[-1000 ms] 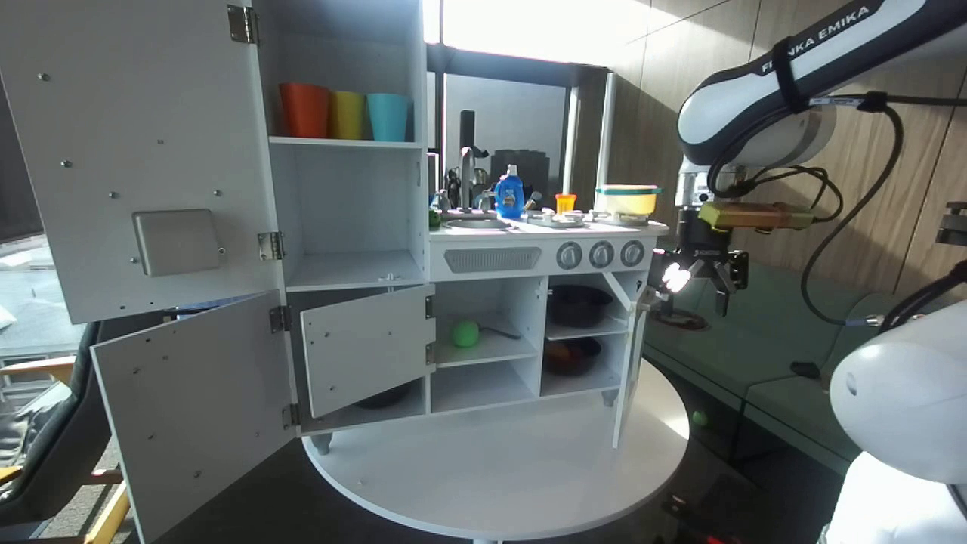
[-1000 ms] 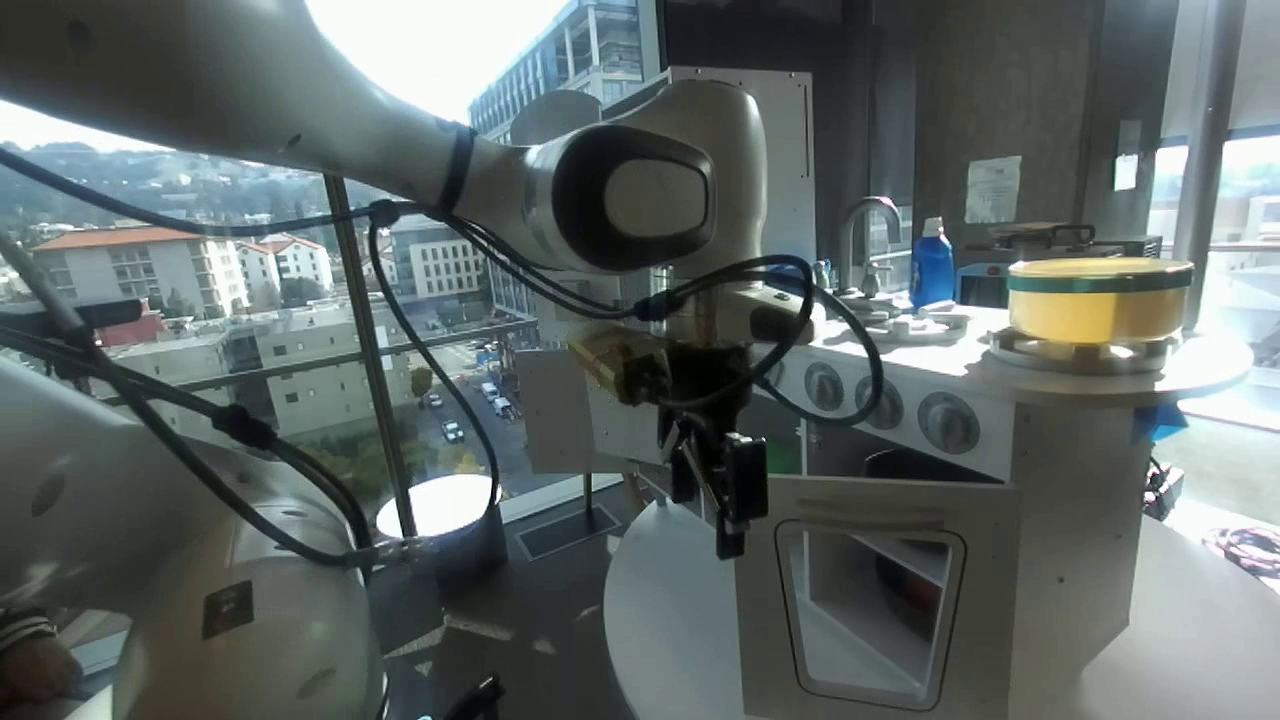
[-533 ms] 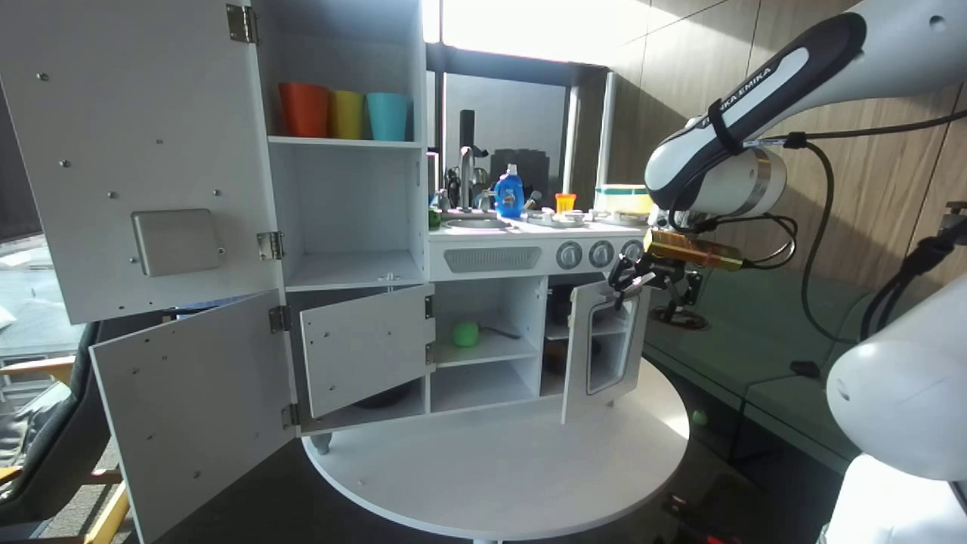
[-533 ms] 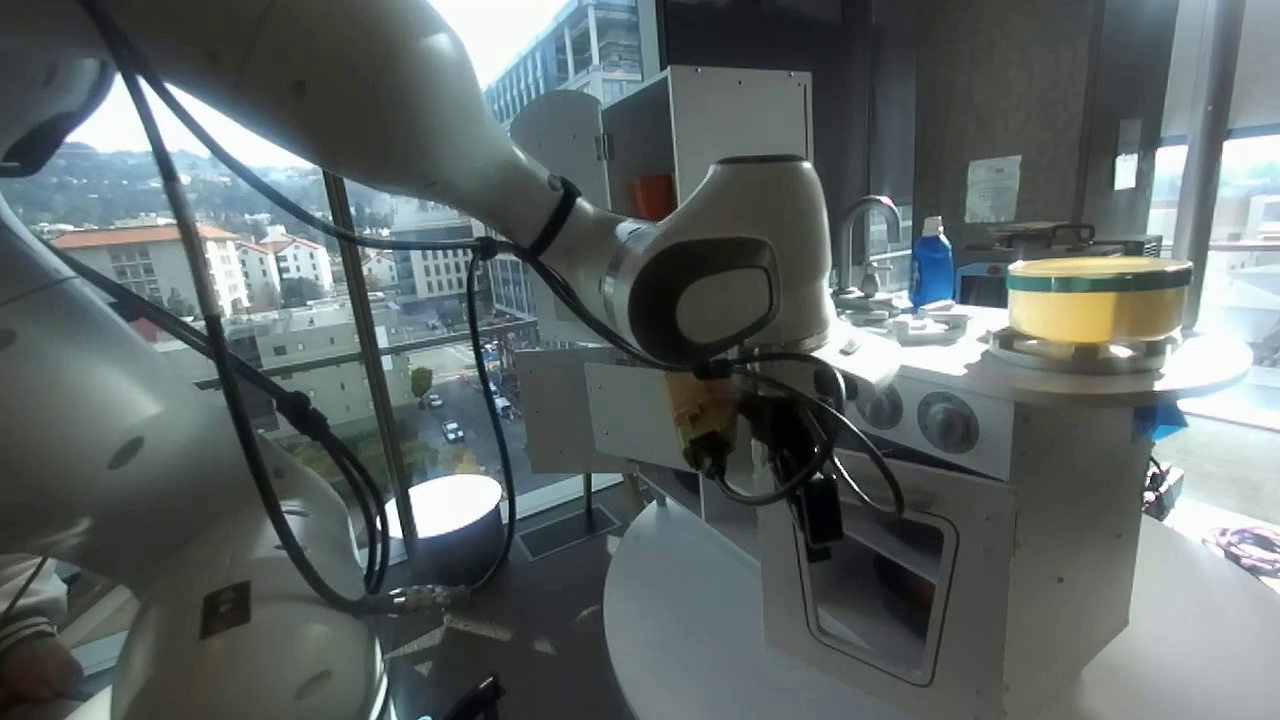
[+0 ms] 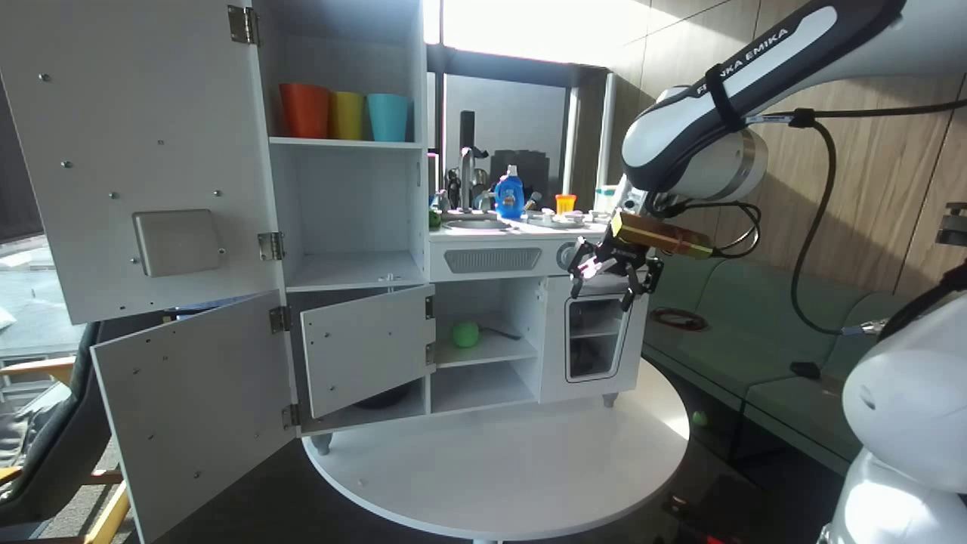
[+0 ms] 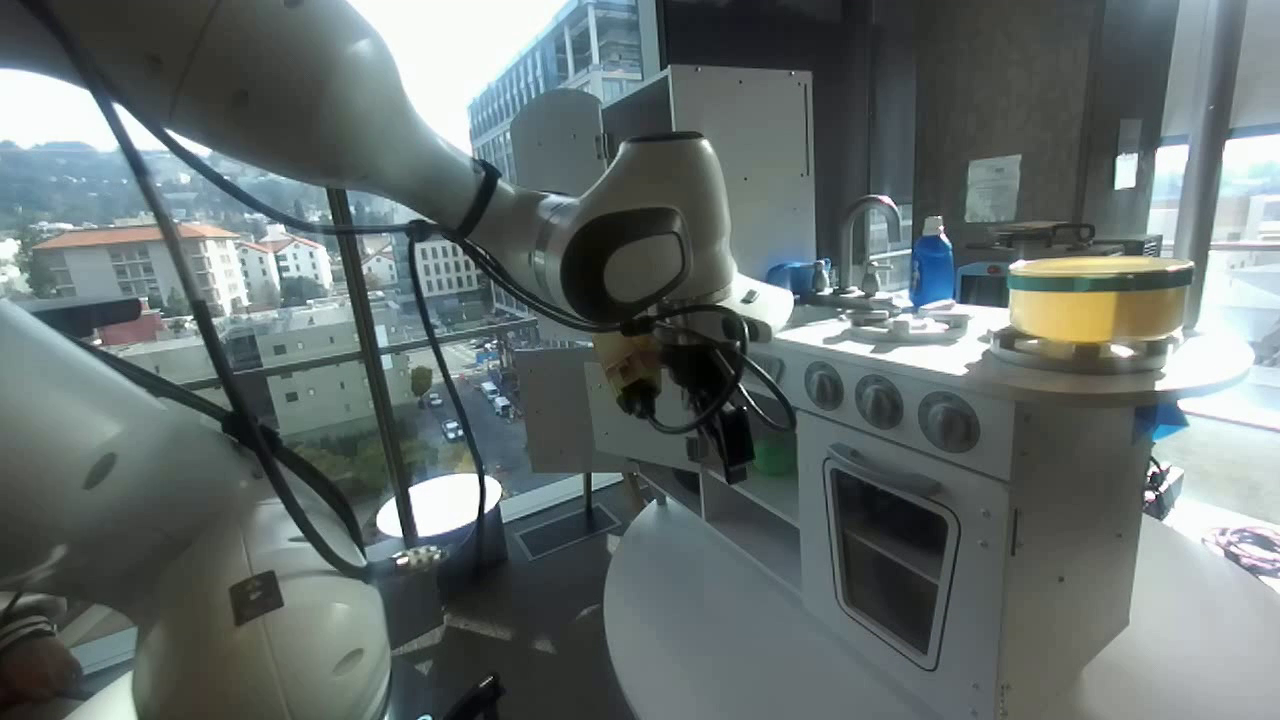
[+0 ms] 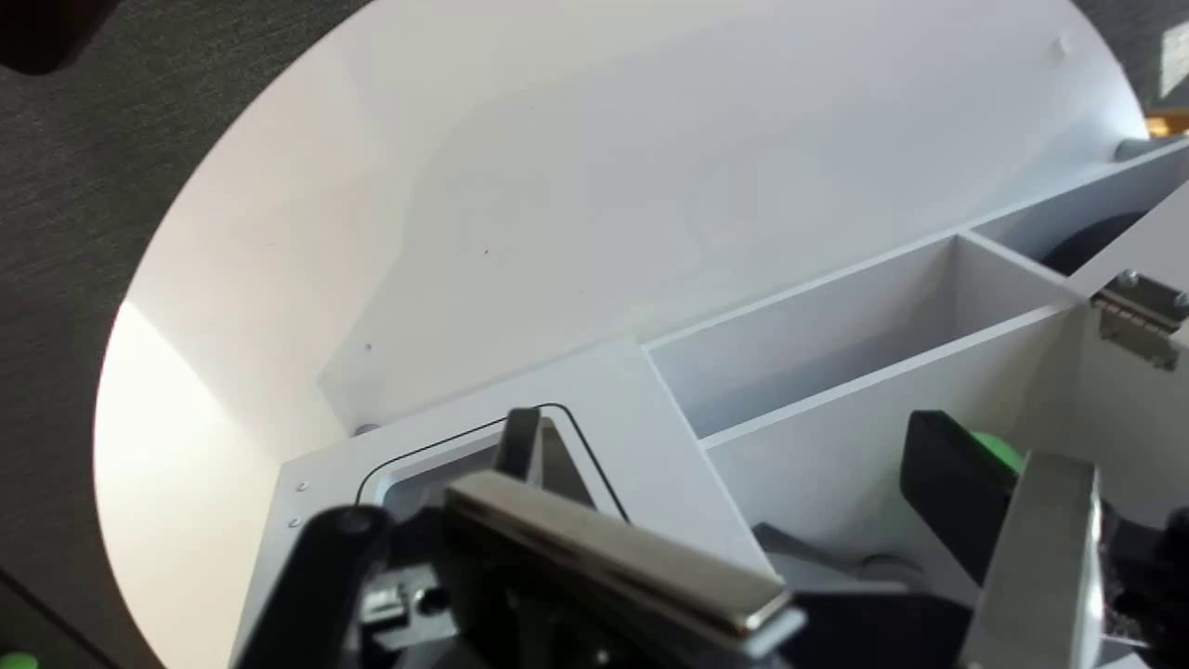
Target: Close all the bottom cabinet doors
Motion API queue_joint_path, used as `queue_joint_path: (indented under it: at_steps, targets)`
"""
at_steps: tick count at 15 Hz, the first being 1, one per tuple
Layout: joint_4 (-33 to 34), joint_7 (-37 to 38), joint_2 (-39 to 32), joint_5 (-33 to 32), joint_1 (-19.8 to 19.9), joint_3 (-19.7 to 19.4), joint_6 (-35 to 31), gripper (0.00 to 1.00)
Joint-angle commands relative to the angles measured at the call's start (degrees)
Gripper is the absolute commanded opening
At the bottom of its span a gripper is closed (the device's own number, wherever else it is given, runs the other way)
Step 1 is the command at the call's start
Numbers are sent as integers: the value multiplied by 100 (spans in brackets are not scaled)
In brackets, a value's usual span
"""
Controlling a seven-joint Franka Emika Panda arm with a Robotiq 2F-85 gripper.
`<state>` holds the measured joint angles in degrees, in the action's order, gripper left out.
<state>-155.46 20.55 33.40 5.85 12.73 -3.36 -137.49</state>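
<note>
On the toy kitchen (image 5: 491,259), the oven door (image 5: 554,347) is closed flush; the wide lower door (image 5: 198,409) and narrow lower door (image 5: 368,349) are swung open. The gripper (image 5: 602,293) is positioned near the oven door, jaws spread apart.

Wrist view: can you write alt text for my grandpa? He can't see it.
A robot's open jaws are at the bottom, in front of a white toy kitchen whose oven door looks shut. Beside that door is an open shelf with a green thing partly hidden by the jaws. A round white table curves across the top.
</note>
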Motion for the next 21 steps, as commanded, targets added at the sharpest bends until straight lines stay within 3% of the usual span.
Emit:
queue_joint_path:
  at_steps: [1,4,7,9,13,19,20,21]
  targets:
    - [-59,319,579,65,-597,815,422,100]
    - [375,1409,280,132,-981,1769,650,100]
    - [968,2760,-307,-38,-1075,2620,638,100]
    - [1482,3780,-785,-130,-726,3266,487,100]
    - [2669,5501,-1821,-464,-52,4018,594,100]
    - [3556,7776,-3049,-1745,674,4556,-114,100]
    - [3644,8238,-3307,-2219,-60,3854,-164,100]
    - [3740,8577,-3481,-2569,-221,3704,-194,100]
